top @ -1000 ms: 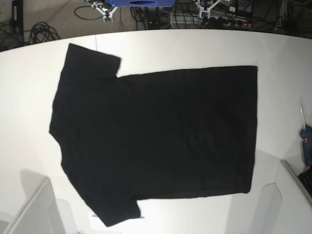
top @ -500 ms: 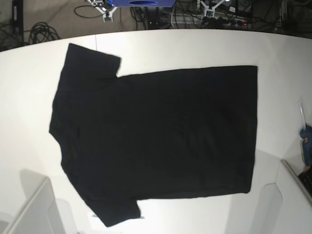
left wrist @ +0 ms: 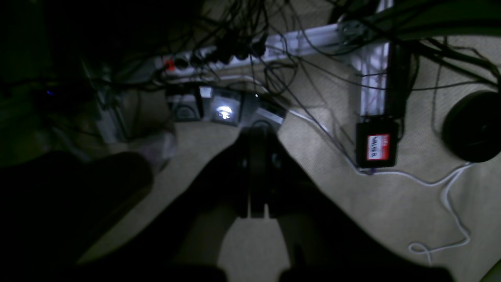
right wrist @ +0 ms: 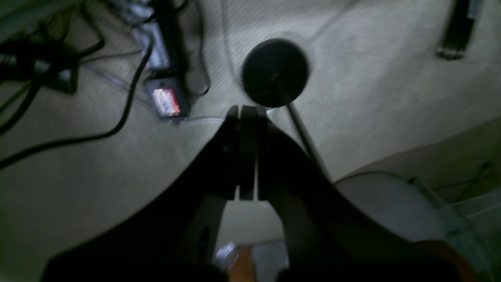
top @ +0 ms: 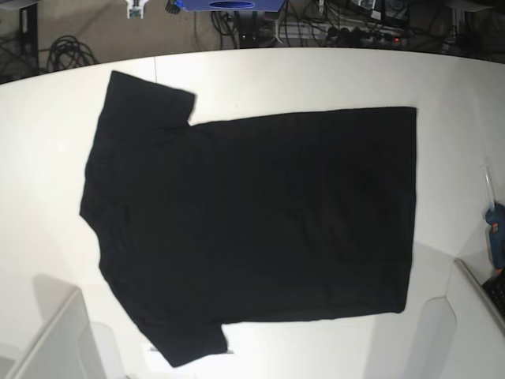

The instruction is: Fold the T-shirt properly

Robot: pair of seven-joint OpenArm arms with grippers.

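Left gripper [left wrist: 256, 172] and right gripper [right wrist: 246, 156]: jaws pressed together, empty, both off the table above carpet and cables. T-shirt [top: 252, 229] lies spread flat on the table [top: 316, 79], plain side up, sleeves out. No fold made; whole task remains.

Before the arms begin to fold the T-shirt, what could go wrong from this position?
1. The T-shirt lies flat, so a finger may scrape the white table instead of pinching cloth.
2. Both grippers, left and right, look shut and point at the floor with its cables, away from the table. They probably must open and travel far first.
3. The hem reaches near the blue object at the table's edge; the left arm could knock it.
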